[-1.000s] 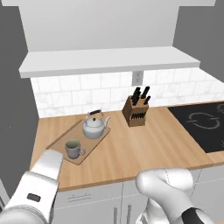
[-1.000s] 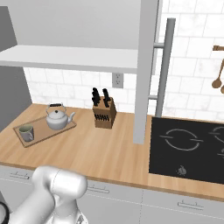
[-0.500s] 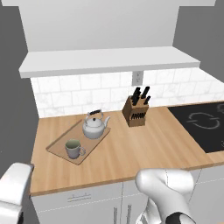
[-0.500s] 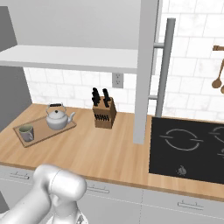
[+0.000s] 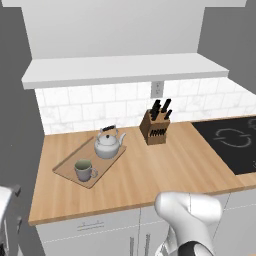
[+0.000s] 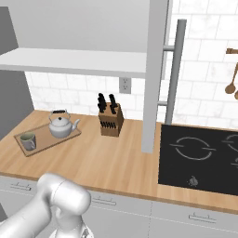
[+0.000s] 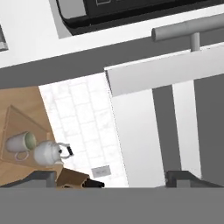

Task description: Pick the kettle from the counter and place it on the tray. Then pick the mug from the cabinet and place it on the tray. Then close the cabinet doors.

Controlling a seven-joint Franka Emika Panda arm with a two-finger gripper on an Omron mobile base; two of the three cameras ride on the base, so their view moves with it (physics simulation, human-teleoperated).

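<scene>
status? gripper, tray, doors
Gripper tips apart, holding nothing. Kettle and mug both on tray. One cabinet door open, edge-on over counter. Knife block beside tray.

Ahead of me a white tile wall carries a socket. A knife block stands against it, with a black hob to its right. Wooden spoons hang on the far right. Grey walls close in the left side.
</scene>
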